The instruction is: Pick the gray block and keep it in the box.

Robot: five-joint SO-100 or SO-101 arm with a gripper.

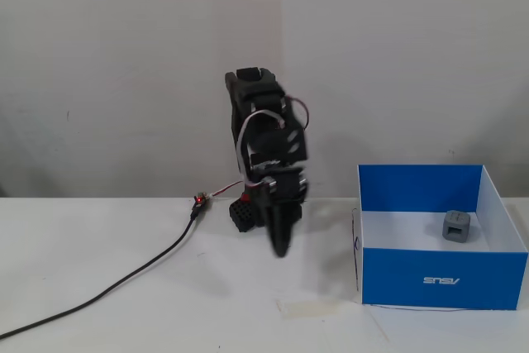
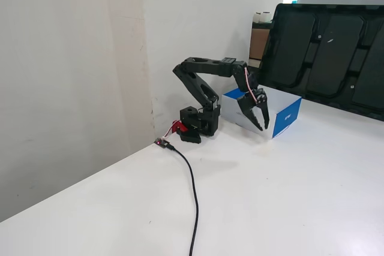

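Observation:
The gray block [image 1: 456, 226] rests on the white floor of the box [image 1: 397, 274], toward its back right in this fixed view. The box has a blue front with a white logo on it. In the other fixed view the box [image 2: 289, 117] stands behind the arm, and the block is hidden inside it. My gripper [image 1: 281, 247] hangs pointing down over the table, left of the box and apart from it. From the side, the gripper [image 2: 262, 126] shows its jaws slightly apart and empty.
The arm's base [image 1: 245, 214] stands against the wall. A black cable [image 1: 124, 283] runs from it across the table to the left front. A strip of tape [image 1: 310, 307] lies on the table. Dark trays [image 2: 327, 58] lean at the back right.

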